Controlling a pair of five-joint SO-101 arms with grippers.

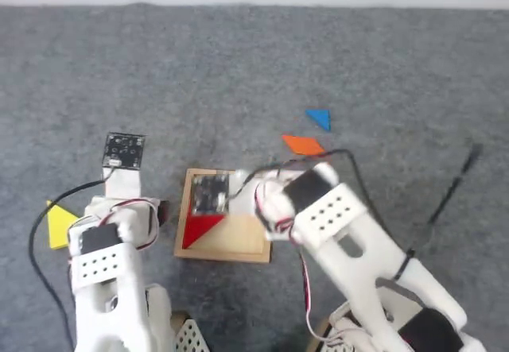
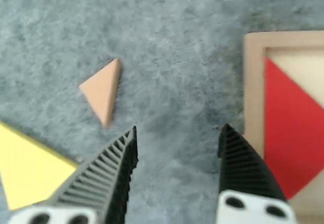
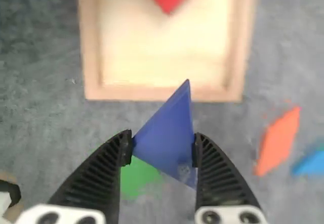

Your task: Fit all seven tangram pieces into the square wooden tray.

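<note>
Slippage looks likeliest, since the right gripper (image 3: pixel 162 142) clamps the dark blue triangular piece (image 3: pixel 169 128) by its slanting edges, tip over the rim of the square wooden tray (image 3: pixel 90 42), which it might catch, while the left gripper (image 2: pixel 178 131) hangs open above grey carpet (image 2: pixel 177 37).

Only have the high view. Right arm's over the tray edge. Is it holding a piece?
Observer: Yes, the right gripper is shut on a dark blue triangle, tip toward the tray wall.
Operator: Anything under it?
Observer: A green piece on the carpet, partly behind the triangle.
Operator: Left arm?
Observer: The left gripper is open over carpet, between a tan triangle and the tray.
</note>
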